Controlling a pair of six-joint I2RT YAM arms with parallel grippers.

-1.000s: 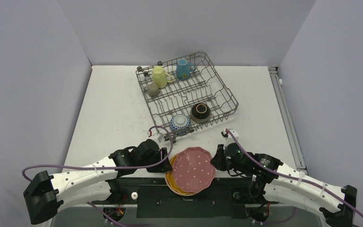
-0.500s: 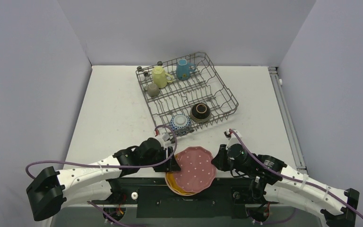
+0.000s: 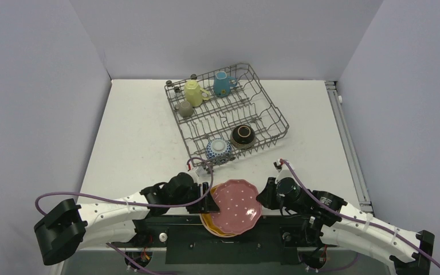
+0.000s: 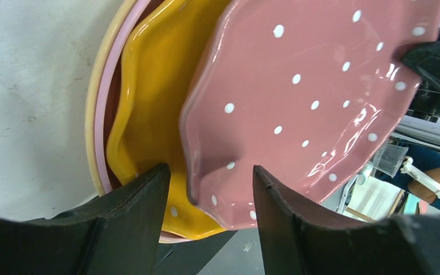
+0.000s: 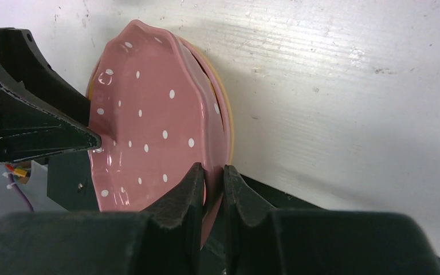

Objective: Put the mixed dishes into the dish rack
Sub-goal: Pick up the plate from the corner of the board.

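Both ends of the pink white-dotted scalloped plate (image 3: 238, 206), bottom centre, were covered: right gripper (image 5: 213, 172) pinched its rim, left gripper (image 4: 209, 177) straddled the opposite rim, half-open.

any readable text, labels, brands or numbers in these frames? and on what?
None readable in any view.
pink dotted plate: plain white dots only, no lettering.
blue-white bowl: painted pattern, not text.
dish rack: bare wire, no tag or label visible.
Any marks on the arm housings are too small to tell.
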